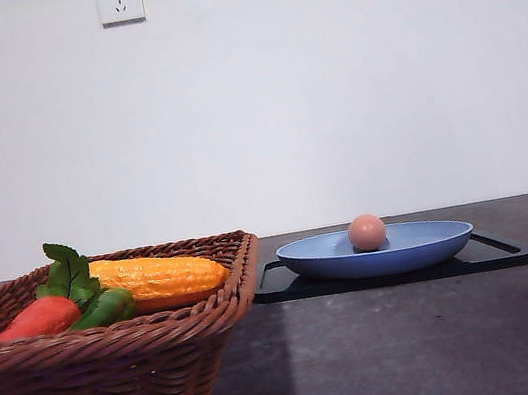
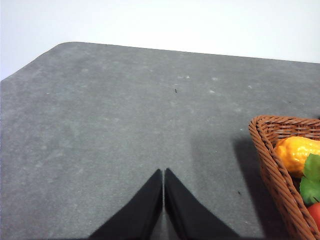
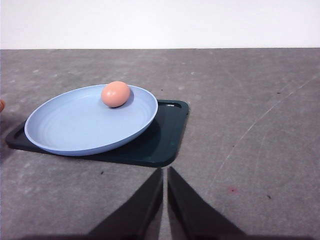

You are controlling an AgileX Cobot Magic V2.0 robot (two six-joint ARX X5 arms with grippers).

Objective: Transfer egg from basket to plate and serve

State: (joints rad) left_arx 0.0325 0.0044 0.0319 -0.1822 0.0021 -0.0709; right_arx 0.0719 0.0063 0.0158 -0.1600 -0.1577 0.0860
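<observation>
Pinkish egg (image 1: 367, 232) rests on blue plate (image 1: 424, 244), near its far rim, w/ plate sitting on flat black tray (image 1: 502, 255) on grey tabletop (image 1: 401, 347). Wicker basket (image 1: 121, 373) stands to the left, just beside tray, holding corn cob (image 1: 161, 279) & carrot (image 1: 39, 317) w/ green leaves. Left end effector (image 2: 163, 192) hangs over bare tabletop beside basket, fingers together, empty. Right end effector (image 3: 165, 192) is near tray's edge, fingers nearly together, holding nothing.
</observation>
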